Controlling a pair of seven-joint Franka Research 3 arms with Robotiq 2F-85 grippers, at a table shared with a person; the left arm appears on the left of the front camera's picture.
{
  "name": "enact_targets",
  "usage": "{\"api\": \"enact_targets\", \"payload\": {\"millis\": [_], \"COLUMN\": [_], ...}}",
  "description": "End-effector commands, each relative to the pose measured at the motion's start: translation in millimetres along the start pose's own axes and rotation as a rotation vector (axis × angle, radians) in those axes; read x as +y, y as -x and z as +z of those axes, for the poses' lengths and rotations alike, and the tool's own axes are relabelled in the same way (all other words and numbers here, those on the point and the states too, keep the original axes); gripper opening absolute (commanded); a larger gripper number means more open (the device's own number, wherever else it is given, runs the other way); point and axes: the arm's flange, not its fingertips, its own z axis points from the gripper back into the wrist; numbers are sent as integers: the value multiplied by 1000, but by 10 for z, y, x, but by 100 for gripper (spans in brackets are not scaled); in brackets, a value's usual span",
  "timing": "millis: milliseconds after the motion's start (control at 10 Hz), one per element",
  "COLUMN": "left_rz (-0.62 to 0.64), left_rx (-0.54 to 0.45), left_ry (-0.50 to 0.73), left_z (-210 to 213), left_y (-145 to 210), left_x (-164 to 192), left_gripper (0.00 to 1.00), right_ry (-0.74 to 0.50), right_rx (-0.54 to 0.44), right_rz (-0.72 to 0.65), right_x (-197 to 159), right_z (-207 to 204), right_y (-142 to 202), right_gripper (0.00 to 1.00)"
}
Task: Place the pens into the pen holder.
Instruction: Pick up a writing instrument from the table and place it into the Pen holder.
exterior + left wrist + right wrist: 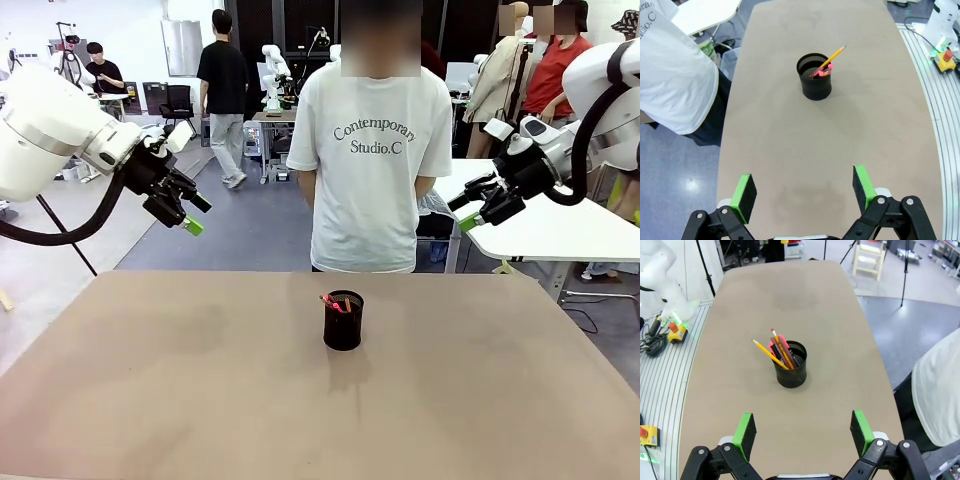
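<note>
The small black wire-mesh cylindrical pen holder stands upright near the middle of the wide tan counter, and the pens stand inside it, leaning against its rim with their upper ends sticking out: a yellow-orange pencil-like stick tilted furthest outward, and beside it darker sticks with pink-red ends, bunched so closely that they are hard to tell apart. The left tool, black with green pads, hangs in the air above the counter's left far edge, its jaws spread wide and holding nothing; the holder lies well ahead of it, roughly centred between its two fingers in the left wrist view. The right tool hangs likewise off the counter's right far side, jaws just as wide apart and empty, and in the right wrist view the holder again sits well ahead, between its green pads. A person in a white printed T-shirt stands at the far side of the counter, beyond the holder.
</note>
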Motion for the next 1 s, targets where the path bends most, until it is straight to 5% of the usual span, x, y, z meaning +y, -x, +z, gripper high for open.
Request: {"api": "enact_targets", "payload": {"millis": [0, 900], "left_rz": [1, 1], "left_rx": [1, 1], "left_ry": [-6, -6], "left_z": [18, 18], "left_y": [-3, -3], "left_x": [0, 0], "left_gripper": [100, 100], "right_ry": [2, 2], "right_rx": [0, 0], "right_rz": [3, 3], "right_x": [5, 5], "right_z": [8, 8], "right_y": [-15, -15], "right_gripper": [100, 100]}}
